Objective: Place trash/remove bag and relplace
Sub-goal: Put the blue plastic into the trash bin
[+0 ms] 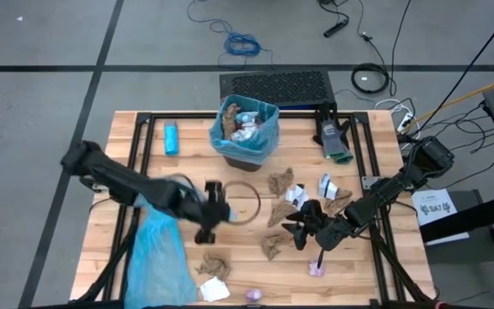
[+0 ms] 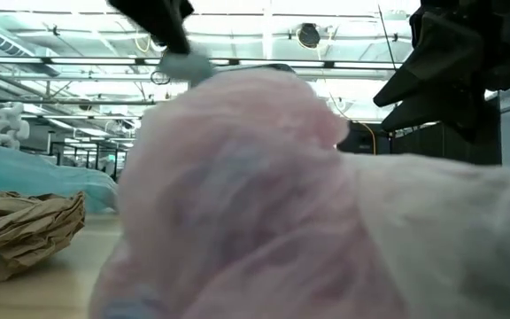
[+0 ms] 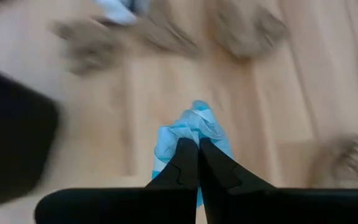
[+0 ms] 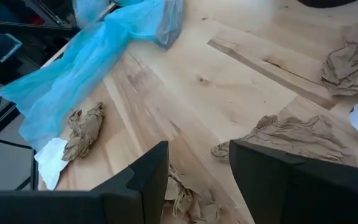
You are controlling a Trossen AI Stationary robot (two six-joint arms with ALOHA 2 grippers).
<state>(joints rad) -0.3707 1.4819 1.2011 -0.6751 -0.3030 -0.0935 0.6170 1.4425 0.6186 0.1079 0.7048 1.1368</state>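
**L gripper pinching small blue-white scrap, R hovering over scraps**

L gripper (image 1: pixel 215 209) is moving fast above mid-table w/ its fingers (image 3: pixel 185 163) pressed together on a small blue-white scrap (image 1: pixel 157 253). A separate blue bag is lying toward the table's (image 1: pixel 127 154) near-left corner, thin, see-thru, crumpled flat on the wood. A cable loop of the L arm is showing just beside this gripper, on the bin side.

R gripper (image 1: pixel 307 225) is hanging right of centre, jaws apart, nothing between them; wrist view is showing brown wads (image 4: pixel 278 137) lying just ahead of and under its fingers (image 4: pixel 138 180), not touching them as far as I can tell.

Trash is lying scattered: brown wads near R gripper (image 1: pixel 274 245) and at the near edge (image 1: pixel 213 265), white bits (image 1: pixel 295 194) between R gripper and bin, a pink wrapper (image 1: pixel 317 269) near the front edge. In the low view a pale pink wrapper (image 2: pixel 264 195) is filling most of the frame, blurred.

Bin (image 1: pixel 244 130) is standing at the far-centre, lined w/ a blue bag, already holding brown and white scraps. A small blue oblong (image 1: pixel 171 138) is lying left of it, well apart.
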